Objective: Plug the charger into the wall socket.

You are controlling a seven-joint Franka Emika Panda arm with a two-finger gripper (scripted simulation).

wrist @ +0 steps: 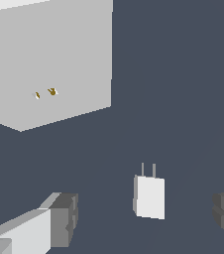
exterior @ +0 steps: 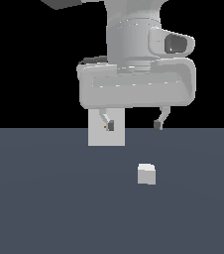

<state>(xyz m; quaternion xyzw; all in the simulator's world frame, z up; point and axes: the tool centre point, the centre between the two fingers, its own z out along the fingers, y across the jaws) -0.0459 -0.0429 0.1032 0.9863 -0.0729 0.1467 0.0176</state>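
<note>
The charger (exterior: 146, 174) is a small light-grey cube lying on the dark floor. In the wrist view the charger (wrist: 149, 197) shows two thin prongs pointing toward the wall socket. The wall socket (exterior: 100, 136) is a flat upright light-grey plate behind it, toward the exterior view's left, partly hidden by my hand. In the wrist view the socket (wrist: 59, 54) shows two tiny orange dots. My gripper (exterior: 134, 125) hangs above the charger, open and empty, its fingers (wrist: 59, 221) spread to either side of the charger without touching it.
The dark blue-grey floor (exterior: 44, 208) spreads around the charger and socket. Nothing else stands on it. The background above the floor is black.
</note>
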